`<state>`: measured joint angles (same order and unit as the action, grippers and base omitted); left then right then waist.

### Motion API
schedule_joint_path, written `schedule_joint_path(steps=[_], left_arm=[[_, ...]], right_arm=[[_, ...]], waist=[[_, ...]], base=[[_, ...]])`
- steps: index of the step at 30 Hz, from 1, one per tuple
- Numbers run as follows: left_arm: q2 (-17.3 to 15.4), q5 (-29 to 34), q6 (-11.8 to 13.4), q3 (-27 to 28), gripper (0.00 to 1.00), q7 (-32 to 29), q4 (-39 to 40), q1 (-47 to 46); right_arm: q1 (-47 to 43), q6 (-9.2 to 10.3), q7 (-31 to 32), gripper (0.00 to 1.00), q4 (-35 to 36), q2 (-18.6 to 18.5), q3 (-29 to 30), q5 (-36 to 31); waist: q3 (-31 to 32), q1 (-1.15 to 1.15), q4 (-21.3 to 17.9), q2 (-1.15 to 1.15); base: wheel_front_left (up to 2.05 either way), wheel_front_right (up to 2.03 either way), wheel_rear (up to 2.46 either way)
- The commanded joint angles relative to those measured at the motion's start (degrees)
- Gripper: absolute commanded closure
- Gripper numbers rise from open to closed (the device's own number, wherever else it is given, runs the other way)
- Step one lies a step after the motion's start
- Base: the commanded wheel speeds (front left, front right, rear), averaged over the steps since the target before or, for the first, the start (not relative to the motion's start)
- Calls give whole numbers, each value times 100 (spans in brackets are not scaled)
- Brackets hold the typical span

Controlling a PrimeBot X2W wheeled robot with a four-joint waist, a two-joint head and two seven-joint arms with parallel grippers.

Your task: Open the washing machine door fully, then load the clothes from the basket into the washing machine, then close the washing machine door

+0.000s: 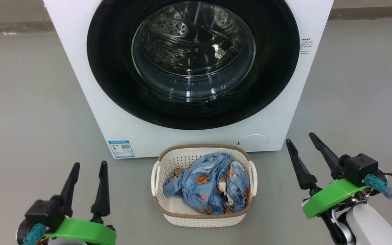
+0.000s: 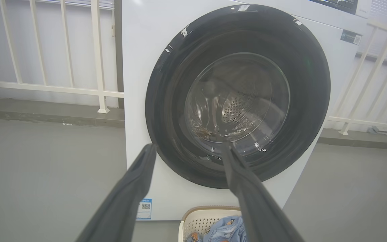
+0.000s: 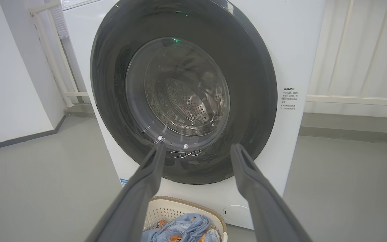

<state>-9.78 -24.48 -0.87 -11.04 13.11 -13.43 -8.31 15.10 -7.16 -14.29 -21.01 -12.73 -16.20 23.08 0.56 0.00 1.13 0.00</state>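
Opening step not yet done: find the door [image 1: 193, 58] shut flat against the washer [image 1: 90, 112], with the steel drum [image 1: 182, 30] showing through the glass. Note the left hand [image 1: 90, 164] low on the left and the right hand [image 1: 299, 137] low on the right, both released, fingers spread, grasping nothing, well apart from the door. Find the basket [image 1: 202, 221] on the floor [image 1: 29, 102] just in front of the washer, between the two hands, with the clothes [image 1: 209, 183] bundled inside.

To open well:
- Look for a catch or recess along the black rim [image 1: 114, 68] (none plainly visible, so cannot tell the hinge side).
- Hook a finger behind the rim's edge rather than pressing on the glass.
- Pull along the door's arc, not straight out, and swing wide enough to leave the drum mouth free for loading.
- Mind the basket below: probably under the swing, yet close.
- Hold the idle hand out of the door's path.

Writing:
- See a blue sticker [image 1: 121, 148] with a QR code at the washer's lower left, text too small to read.
- See a block of small print [image 1: 306, 46] right of the door, seemingly Chinese characters, not legible.
- No brand name readable.
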Motion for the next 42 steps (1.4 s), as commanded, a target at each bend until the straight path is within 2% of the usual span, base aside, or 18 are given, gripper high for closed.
schedule_joint_path(steps=[1, 11, 20, 42], left_arm=[[-127, 3, 52, 182, 0, 35, 161, -250], [-161, -89, 36, 183, 0, 30, 162, -249], [-207, -27, 151, 148, 0, 3, 150, -263], [-208, -138, 156, 171, 0, 80, 156, -277]], right_arm=[[192, -33, -71, 0, 132, -42, -51, -39], [225, -33, -71, 0, 161, -37, -56, -39], [213, -33, -71, 0, 176, -34, -58, -45], [216, -33, -71, 0, 133, -39, -71, -17]], waist=[[-3, 0, 0, 0], [-19, 0, -13, 0], [-15, 0, -12, 0], [11, 0, -7, 0]], base=[[0, 0, 0], [0, 0, 0], [19, 19, -37], [90, 90, -180]])
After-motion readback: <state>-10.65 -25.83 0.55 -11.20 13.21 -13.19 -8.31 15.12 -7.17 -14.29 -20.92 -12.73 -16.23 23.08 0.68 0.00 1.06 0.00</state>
